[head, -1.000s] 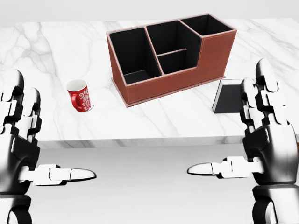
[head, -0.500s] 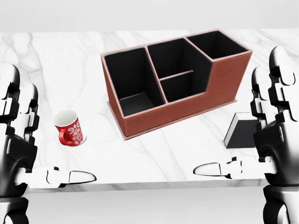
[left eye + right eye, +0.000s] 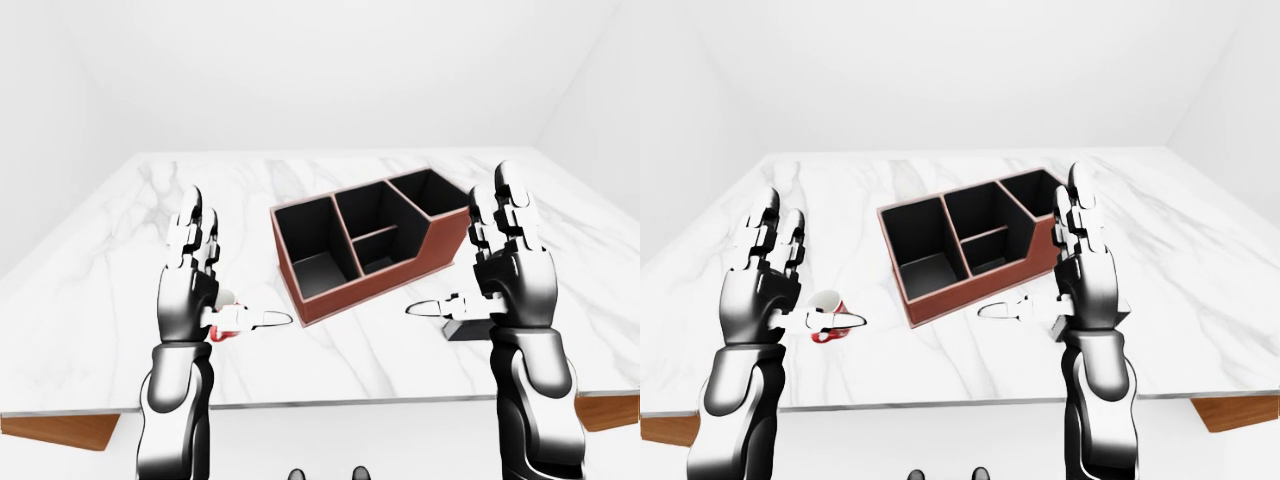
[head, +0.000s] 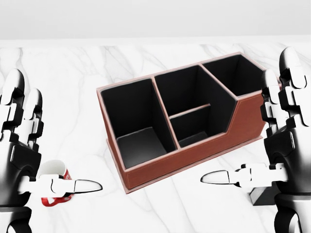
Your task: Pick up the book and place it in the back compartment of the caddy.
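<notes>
White marble desk (image 3: 120, 260) carries a brown caddy (image 4: 194, 158) with black lining, set at an angle in the middle of the head view: one large compartment at left, a middle section split by a low divider into two, and one taller compartment at upper right. Left hand (image 4: 22, 160) is raised at the left edge of the head view, fingers (image 4: 12, 104) upright and spread wide, thumb pointing right, holding nothing. Right hand (image 4: 277, 150) is raised at the right edge the same way, fingers wide, thumb pointing left toward the caddy, empty. Red mug (image 3: 827, 312) with white pattern sits on the desk left of the caddy, partly behind the left thumb; not touching the caddy. Book (image 4: 262, 195), dark and flat on the desk, is at the lower right of the head view, just beside the caddy's right end, mostly hidden behind the right hand; only a corner shows there, and a dark sliver under the right hand in the left-eye view. Book is outside the caddy, all compartments look empty. Plain white walls behind the desk.
</notes>
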